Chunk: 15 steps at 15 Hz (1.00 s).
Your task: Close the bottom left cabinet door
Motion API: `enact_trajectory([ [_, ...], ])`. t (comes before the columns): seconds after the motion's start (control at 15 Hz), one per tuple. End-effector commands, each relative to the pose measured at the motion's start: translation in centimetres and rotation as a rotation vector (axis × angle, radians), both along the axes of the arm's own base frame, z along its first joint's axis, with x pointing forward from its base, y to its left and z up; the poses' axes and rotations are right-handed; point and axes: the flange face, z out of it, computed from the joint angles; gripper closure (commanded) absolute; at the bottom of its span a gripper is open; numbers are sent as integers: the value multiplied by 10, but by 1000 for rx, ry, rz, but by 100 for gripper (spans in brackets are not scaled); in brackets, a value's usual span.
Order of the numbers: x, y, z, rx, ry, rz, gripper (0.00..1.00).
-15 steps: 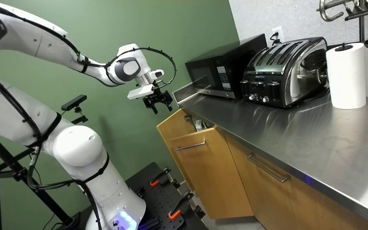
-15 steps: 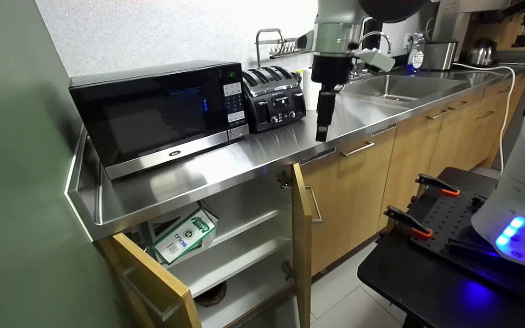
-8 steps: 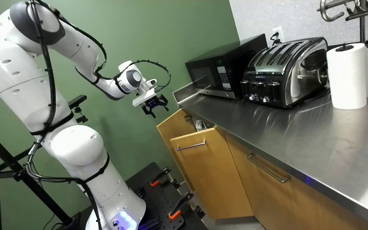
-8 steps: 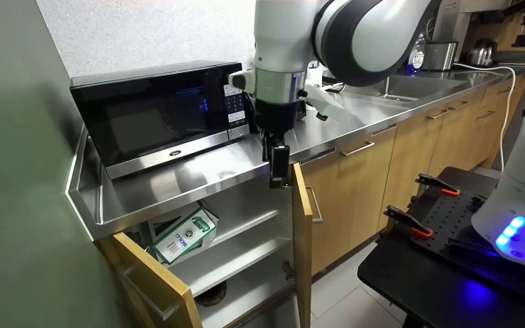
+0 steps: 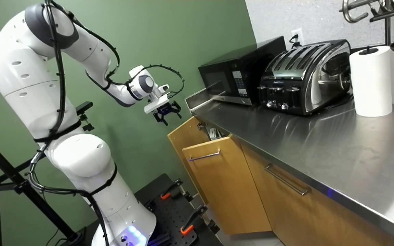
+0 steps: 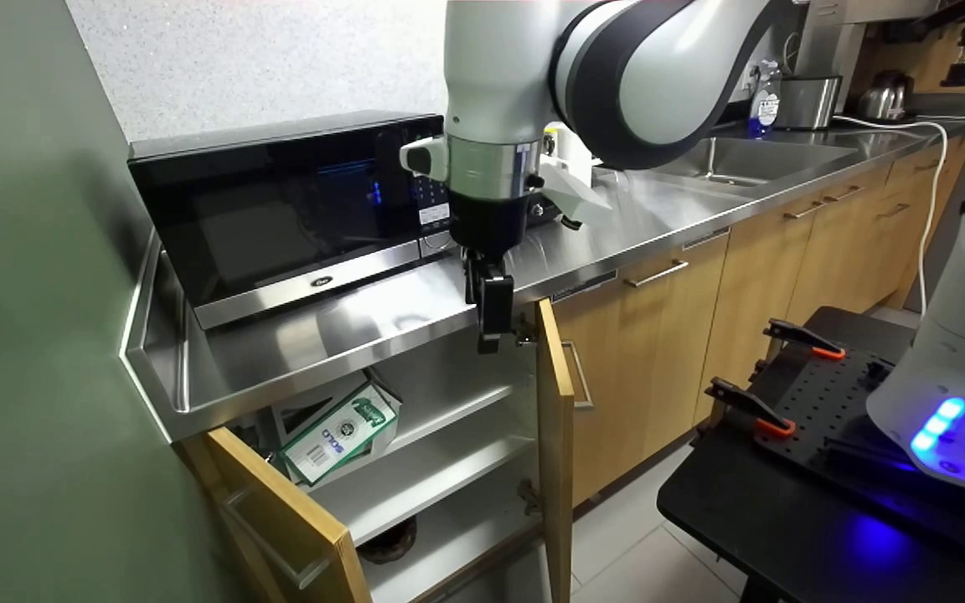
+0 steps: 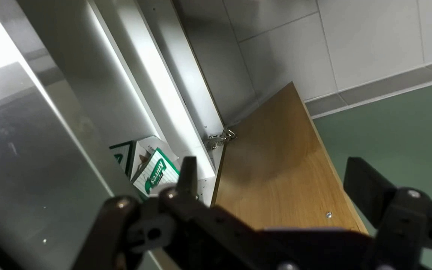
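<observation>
Bottom left cabinet door (image 7: 279, 161), ajar, centre right of wrist view; fingers (image 7: 364, 183), spread and empty, best push its outer face near the free edge.

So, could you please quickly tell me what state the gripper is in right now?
Gripper: open, its jaws spread wide apart in the wrist view, holding nothing.

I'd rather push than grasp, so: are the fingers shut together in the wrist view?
No, the fingers stand wide apart, with the bottom left cabinet door visible beyond the gap.
</observation>
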Motion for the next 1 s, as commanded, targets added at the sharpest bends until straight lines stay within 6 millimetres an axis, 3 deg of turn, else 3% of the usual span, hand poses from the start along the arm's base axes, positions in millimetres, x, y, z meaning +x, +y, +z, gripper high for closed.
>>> enact_trajectory([
  [0.0, 12, 32, 3, 47, -76, 51, 0],
  [0.4, 30, 92, 0, 169, -147, 317, 0],
  [0.47, 31, 101, -3, 196, -151, 363, 25],
  [0.6, 32, 116, -12, 244, -156, 463, 34],
  [0.93, 29, 145, -38, 289, -119, 729, 73],
])
